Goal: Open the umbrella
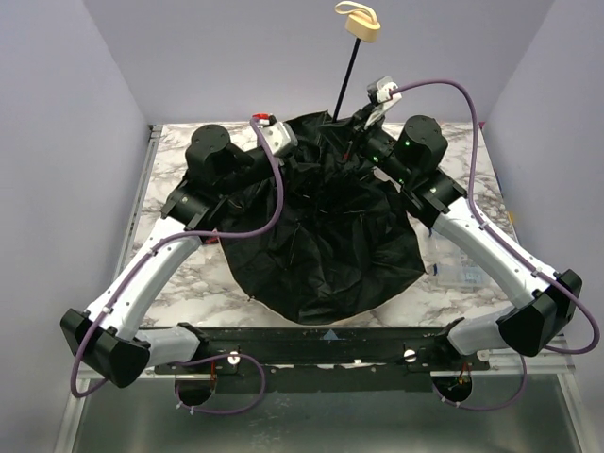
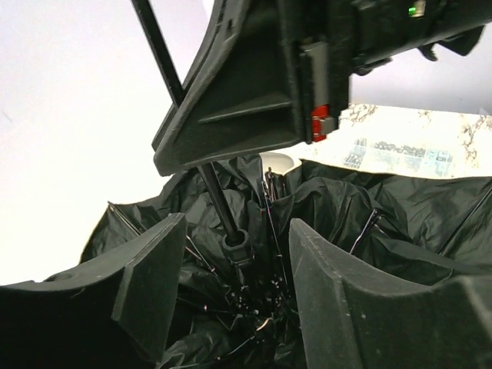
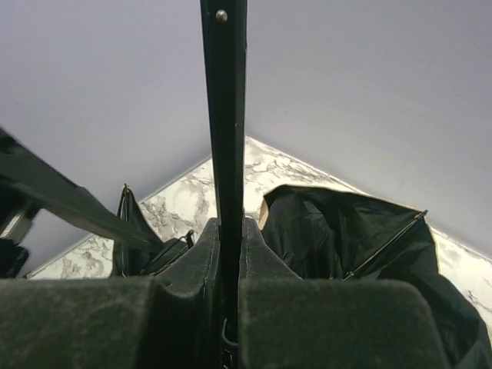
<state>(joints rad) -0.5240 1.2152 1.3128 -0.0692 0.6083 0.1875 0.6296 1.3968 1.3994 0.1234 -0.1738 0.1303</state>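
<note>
Veined marble table (image 1: 189, 274), bearing the umbrella (image 1: 321, 236) at its middle: canopy down, crumpled black lining and thin ribs facing up. Rising tilted from the hub, a slim black shaft (image 3: 223, 115), pinched tight in the right gripper (image 3: 227, 254). Left gripper (image 2: 231, 292) parted, holding nothing, shaft base between its fingers. Up top, a small rounded beige handle knob (image 1: 363, 28).

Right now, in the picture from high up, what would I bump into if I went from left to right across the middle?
left arm → umbrella, its open black lining facing up → right arm
</note>
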